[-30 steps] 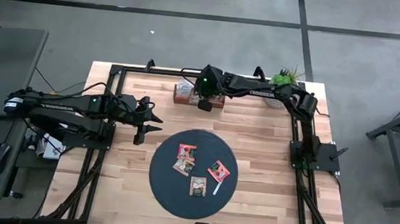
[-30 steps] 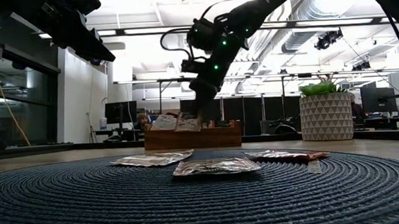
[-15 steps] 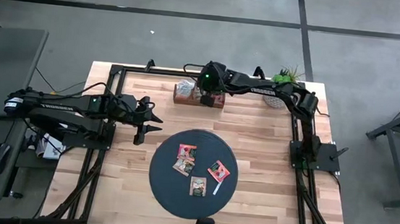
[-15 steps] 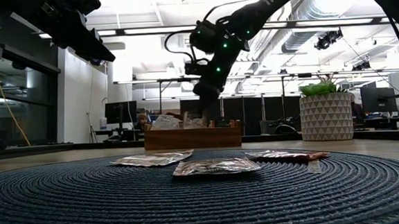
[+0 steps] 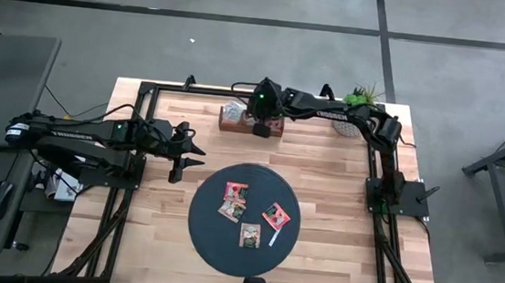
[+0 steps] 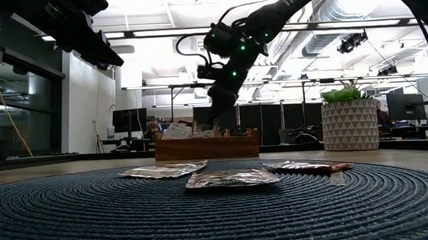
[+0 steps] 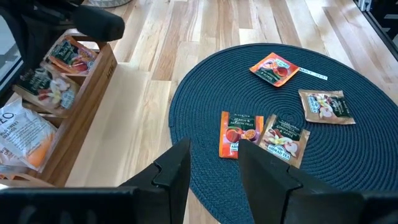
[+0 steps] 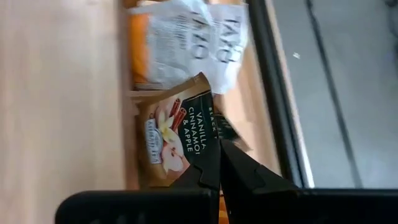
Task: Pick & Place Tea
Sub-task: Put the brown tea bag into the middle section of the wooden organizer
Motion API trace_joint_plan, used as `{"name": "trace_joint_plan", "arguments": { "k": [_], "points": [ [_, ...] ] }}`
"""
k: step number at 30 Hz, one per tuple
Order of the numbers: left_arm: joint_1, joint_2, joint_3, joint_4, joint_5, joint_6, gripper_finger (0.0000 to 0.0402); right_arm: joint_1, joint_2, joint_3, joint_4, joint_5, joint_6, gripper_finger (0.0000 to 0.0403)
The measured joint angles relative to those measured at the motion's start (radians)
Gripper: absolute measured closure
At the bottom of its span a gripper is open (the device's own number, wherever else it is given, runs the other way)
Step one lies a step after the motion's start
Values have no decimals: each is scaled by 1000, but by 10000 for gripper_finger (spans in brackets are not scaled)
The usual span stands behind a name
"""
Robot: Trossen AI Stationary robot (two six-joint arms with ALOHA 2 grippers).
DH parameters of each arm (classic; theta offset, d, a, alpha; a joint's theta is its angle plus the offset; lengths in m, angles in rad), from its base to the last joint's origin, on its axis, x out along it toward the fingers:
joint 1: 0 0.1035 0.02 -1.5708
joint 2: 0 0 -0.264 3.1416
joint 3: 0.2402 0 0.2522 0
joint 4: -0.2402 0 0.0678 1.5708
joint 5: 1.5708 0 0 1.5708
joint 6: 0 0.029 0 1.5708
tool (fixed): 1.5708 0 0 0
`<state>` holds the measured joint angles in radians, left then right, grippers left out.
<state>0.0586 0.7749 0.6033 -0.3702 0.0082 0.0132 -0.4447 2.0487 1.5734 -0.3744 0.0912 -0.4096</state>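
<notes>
— Four sachets (image 5: 244, 215) lie on our mat (image 5: 207, 238), mid-surface. Where's the right tool (image 8: 219, 163)?

— Over the wooden box (image 5: 232, 126) at the far edge, tips pinched together on a vanilla sachet (image 8: 180, 130).

— And our left tool (image 5: 189, 155)?

— Left of the mat, partly open, holding nothing.

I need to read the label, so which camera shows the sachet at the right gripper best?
Right wrist view: the vanilla sachet fills it, print legible, at the right gripper. High and low views hide it behind the arm.
</notes>
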Motion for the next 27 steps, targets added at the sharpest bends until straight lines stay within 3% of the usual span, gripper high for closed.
{"name": "trace_joint_plan", "arguments": {
  "k": [4, 19, 27],
  "points": [
    [0, 0, 0, 0, 0, 0, 270, -1, 0, 0, -8, -76, -28, 403],
    [0, 0, 0, 0, 0, -18, 270, 0, 0, 0, -2, -32, -20, 400],
    [0, 0, 0, 0, 0, -18, 270, -1, 0, 0, 2, -15, -27, 355]
  ]
}}
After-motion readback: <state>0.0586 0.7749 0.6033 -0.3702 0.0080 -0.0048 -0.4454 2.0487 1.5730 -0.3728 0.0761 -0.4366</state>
